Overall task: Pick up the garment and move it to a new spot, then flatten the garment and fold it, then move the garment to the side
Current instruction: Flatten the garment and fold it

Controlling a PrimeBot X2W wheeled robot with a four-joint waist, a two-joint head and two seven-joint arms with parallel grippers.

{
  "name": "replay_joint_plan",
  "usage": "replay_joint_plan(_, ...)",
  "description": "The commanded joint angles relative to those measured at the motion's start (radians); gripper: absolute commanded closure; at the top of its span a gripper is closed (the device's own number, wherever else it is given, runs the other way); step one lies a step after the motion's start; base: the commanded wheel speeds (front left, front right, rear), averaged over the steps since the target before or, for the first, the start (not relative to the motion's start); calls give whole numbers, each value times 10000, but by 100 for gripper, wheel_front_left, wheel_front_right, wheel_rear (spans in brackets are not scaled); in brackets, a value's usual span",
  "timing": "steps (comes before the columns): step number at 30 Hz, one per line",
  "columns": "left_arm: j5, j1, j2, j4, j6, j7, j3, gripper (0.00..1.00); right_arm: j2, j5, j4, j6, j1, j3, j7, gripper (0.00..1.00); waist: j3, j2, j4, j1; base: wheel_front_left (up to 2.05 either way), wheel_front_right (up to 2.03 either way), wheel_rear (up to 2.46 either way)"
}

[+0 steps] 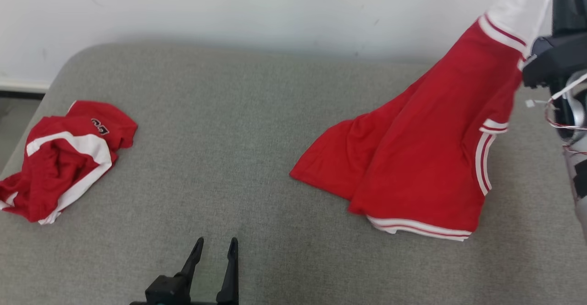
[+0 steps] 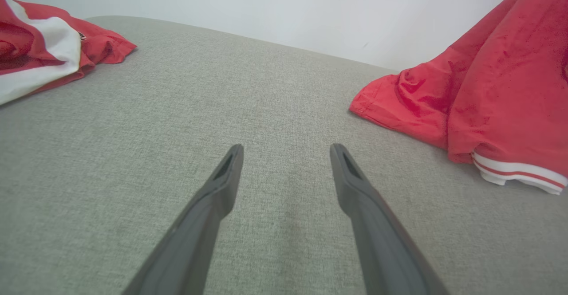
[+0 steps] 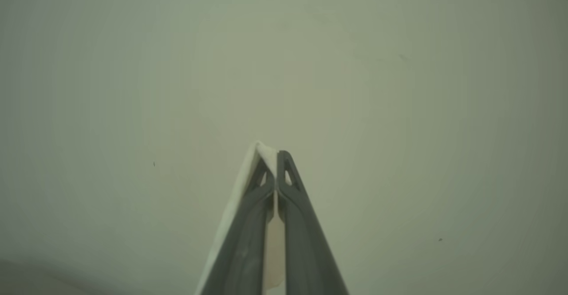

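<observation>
The right gripper (image 3: 276,153) clamps the white edge of the red garment (image 1: 412,158), holding that end high so the cloth drapes below it, hem on the grey cushion (image 1: 238,126). The left gripper (image 1: 215,246) hovers with fingers spread. Bare cushion lies ahead of it, the garment's loose corner to its right, a crumpled garment (image 1: 64,163) well to its left.

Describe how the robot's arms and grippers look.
The left gripper and right gripper have long, dark grey, tapering jaws with a slot near each tip. The right arm is black near the wrist, with a silver ring and thin red and white wires.
</observation>
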Motion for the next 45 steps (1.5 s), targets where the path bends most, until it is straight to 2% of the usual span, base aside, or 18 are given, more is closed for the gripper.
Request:
replay_joint_plan(1,-107,-192,5,-30,51,-32,-84,0,-125,-98,397,-22,18,-210,-10,100,714,-1,351,-1,0,0,0)
replay_joint_plan(5,-167,-484,3,-107,143,-34,-312,0,-461,-743,1530,-22,-512,-877,-94,100,1335,-1,652,-1,0,0,0)
replay_joint_plan(10,-265,-740,3,-162,239,-34,-549,0,-700,-1813,3019,-22,-933,-2238,72,100,1827,-1,948,-1,0,0,0)
replay_joint_plan(11,-282,-752,3,-163,236,-34,-584,0,-647,-1994,3219,-22,-984,-2390,65,59,1866,-1,985,-1,0,0,0)
replay_joint_plan(12,-282,-752,3,-163,236,-34,-584,0,-647,-1994,3219,-22,-984,-2390,65,59,1866,-1,985,-1,0,0,0)
replay_joint_plan(13,-307,-763,5,-169,265,-34,-604,0,-571,-2171,3357,-22,-1014,-2504,12,0,1879,-1,999,-1,0,0,0)
replay_joint_plan(18,-354,-821,2,-138,339,-34,-638,0,-250,-2460,3832,-22,-436,-2971,-269,0,1735,-1,860,-1,0,0,0)
replay_joint_plan(22,-246,-717,3,-65,304,-34,-507,0,267,-2249,3628,-22,271,-2932,-359,0,1374,-1,613,-1,0,0,0)
replay_joint_plan(37,-19,93,6,192,63,-34,168,0,1925,295,-11,-22,5818,-2006,-373,0,215,-1,-254,-1,0,0,0)
replay_joint_plan(45,101,264,6,305,-62,-34,210,0,2200,752,-271,-22,7178,-1166,-374,0,16,-1,-398,-1,0,0,0)
